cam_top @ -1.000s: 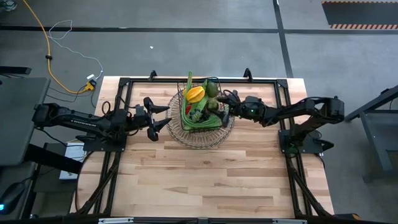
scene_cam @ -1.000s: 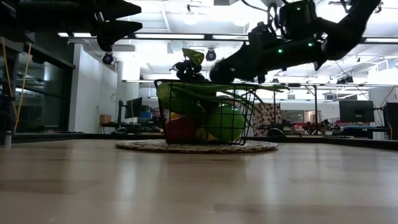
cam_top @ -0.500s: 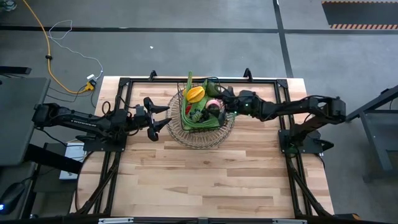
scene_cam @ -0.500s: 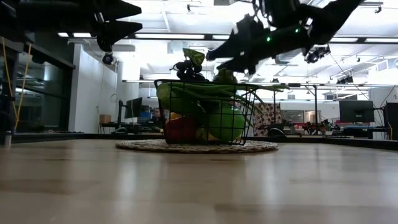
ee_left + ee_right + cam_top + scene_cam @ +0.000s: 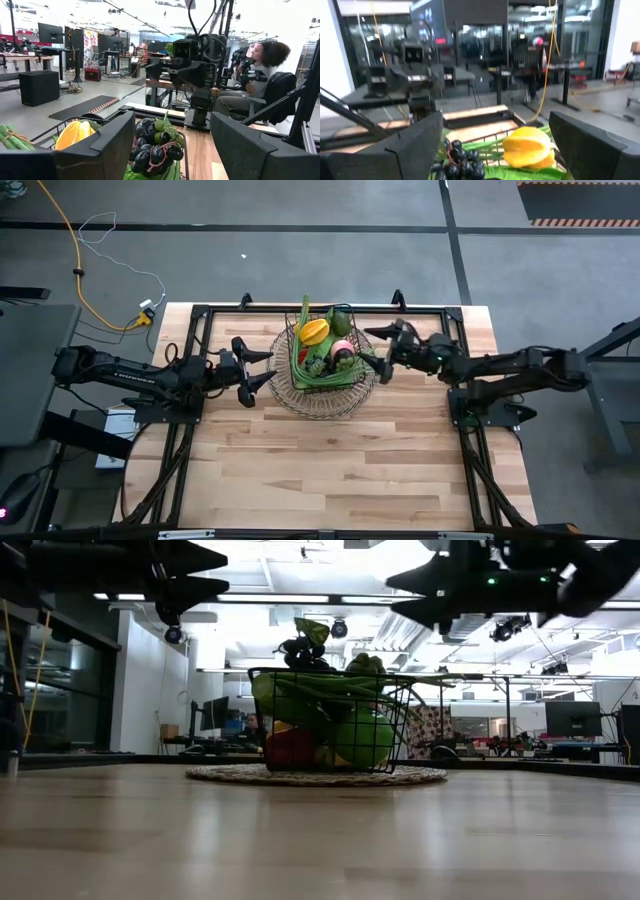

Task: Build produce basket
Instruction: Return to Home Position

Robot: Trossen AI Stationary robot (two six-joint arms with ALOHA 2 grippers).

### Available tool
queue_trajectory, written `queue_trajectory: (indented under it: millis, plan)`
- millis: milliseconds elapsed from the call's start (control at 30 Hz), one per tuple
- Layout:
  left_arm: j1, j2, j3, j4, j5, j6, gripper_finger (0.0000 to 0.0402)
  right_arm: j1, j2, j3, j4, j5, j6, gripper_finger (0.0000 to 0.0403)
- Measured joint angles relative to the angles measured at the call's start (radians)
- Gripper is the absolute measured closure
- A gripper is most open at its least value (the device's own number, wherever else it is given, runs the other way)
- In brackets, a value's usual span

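The dark wire basket (image 5: 322, 370) stands on a round woven mat, far-centre on the table. It is heaped with produce: a yellow-orange fruit (image 5: 315, 331), dark grapes (image 5: 152, 147), long green beans (image 5: 330, 688), green and red fruit (image 5: 360, 738), and a green-pink fruit (image 5: 342, 348) on top. My left gripper (image 5: 268, 367) hovers open just left of the basket, above rim height (image 5: 222, 570). My right gripper (image 5: 375, 355) is open and hovers just right of the basket, above the heap (image 5: 395, 595). Both wrist views look over the heap between open fingers.
Black frame rails (image 5: 300, 308) run along the table's far, left and right edges. The near half of the wooden table (image 5: 320, 470) is bare. A person (image 5: 257, 60) sits beyond the table on the right arm's side. A yellow cable (image 5: 90, 290) lies on the floor.
My right gripper reached over the basket, opened and let go of a green-pink fruit, which now lies on top of the heap. It then drew back toward the table's right edge and rose a little.
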Motion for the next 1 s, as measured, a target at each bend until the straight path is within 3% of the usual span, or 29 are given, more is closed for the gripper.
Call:
queue_trajectory:
  millis: [333, 1000]
  plan:
    - [0.0, 0.0, 0.0, 0.02, 0.0, -0.001, 0.0156, 0.0, -0.064, -0.065, 0.065, -0.064, -0.001, 0.0048]
    - [0.0, 0.0, 0.0, 0.023, -0.018, -0.001, 0.0156, 0.0, -0.064, -0.065, 0.065, -0.066, 0.003, 0.0048]
